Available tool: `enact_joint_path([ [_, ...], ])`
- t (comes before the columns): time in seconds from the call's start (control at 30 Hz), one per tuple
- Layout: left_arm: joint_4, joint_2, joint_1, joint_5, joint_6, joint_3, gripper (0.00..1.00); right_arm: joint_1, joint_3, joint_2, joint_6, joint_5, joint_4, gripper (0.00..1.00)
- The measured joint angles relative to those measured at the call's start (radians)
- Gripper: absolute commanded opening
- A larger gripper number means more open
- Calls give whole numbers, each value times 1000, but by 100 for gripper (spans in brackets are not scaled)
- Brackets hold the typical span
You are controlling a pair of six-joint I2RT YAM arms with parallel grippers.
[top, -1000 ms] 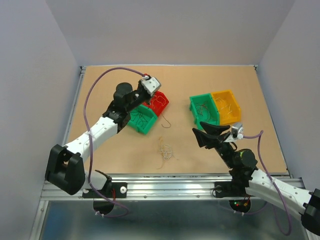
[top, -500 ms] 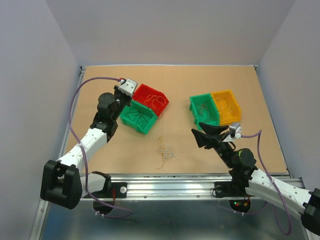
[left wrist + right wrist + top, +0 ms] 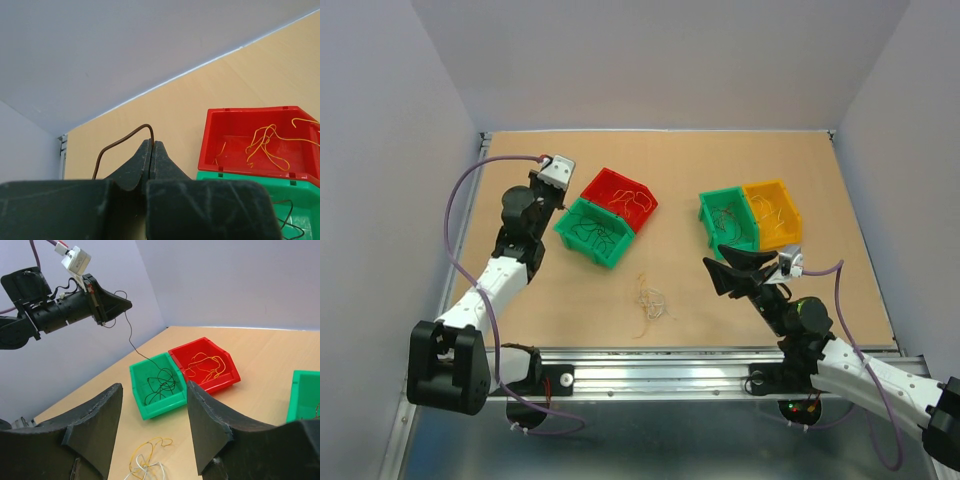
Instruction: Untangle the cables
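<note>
L gripper [image 3: 151, 149]: clenched on one dark wire [image 3: 130, 337]. You're holding it in the air up-left of the bins. Its lower end trails down to the L green bin.
L green bin [image 3: 588, 233]: dark wires coiled inside. Can't tell if the held wire is free of them.
Red bin [image 3: 620, 197]: sits against the L green bin, w/ orange-yellow wires in it.
Tangle [image 3: 650, 301]: this is where the unsorted cables are. It's a small loopy knot, yellow + whitish strands, lying on the table [image 3: 840, 170] between the two bin pairs, toward the near edge. Nothing is touching it.
R gripper [image 3: 715, 262]: released, nothing between the fingers. It hovers just right of the tangle, in front of the R green bin.
R green bin [image 3: 728, 220]: a few thin wires inside, colour too fine to call.
Yellow bin [image 3: 772, 212]: touching the R green bin, w/ pale yellowish wires inside.
Done, est.: most of it, going by all four bins already holding separated wires.
Left, est.: you've got to drop the held wire, then pull the last knot apart and bin each strand.
Writing: none readable. No brand, label or text shows on the bins, arms or table in any view.
</note>
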Motion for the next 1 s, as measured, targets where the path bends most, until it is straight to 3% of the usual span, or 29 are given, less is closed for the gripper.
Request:
enact_joint_path([
  [0.17,-38,0,2,77,48,-15,0,0,0,0,-1,-2,-1,59],
  [0.47,-390,107,-29,192,210,95,0,0,0,1,-1,-10,-1,59],
  [0.73,-748,169,-97,274,585,180,0,0,0,24,-1,-14,-1,59],
  [1.0,-1079,457,-107,175,907,444,0,0,0,34,-1,-26,-2,59],
])
